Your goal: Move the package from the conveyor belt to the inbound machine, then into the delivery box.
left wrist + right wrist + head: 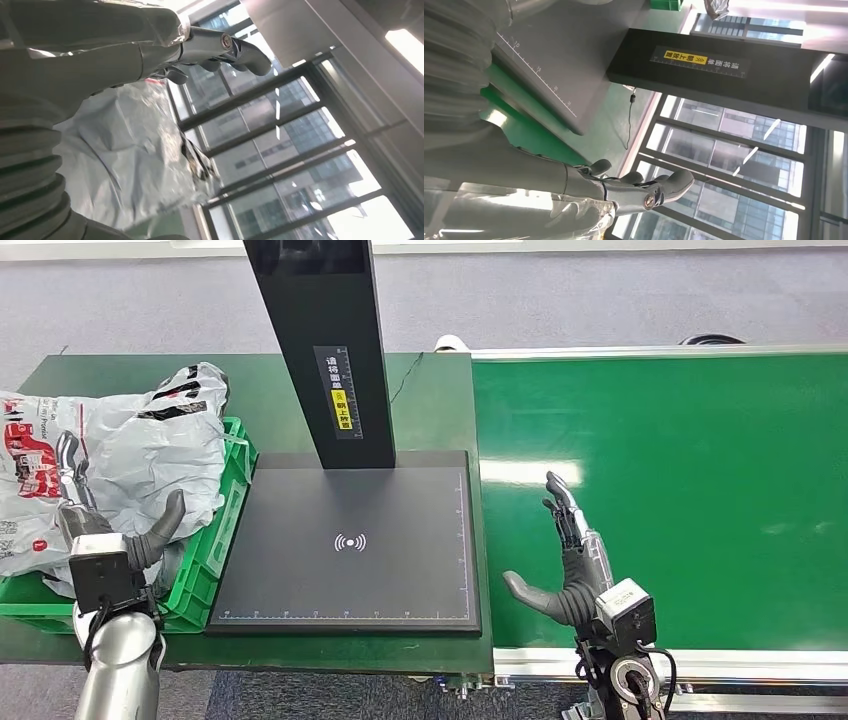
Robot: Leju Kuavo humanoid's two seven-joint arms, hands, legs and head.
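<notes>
I see the grey plastic package lying in the green delivery box at the left of the head view, bulging over its rim. My left hand hangs just above the package at lower left, fingers spread, grasping nothing. My right hand hovers released over the green conveyor belt at lower centre-right, fingers straight and apart. Between the box and the belt, the inbound machine's black scan pad sits on the counter, its black post rising at top centre.
</notes>
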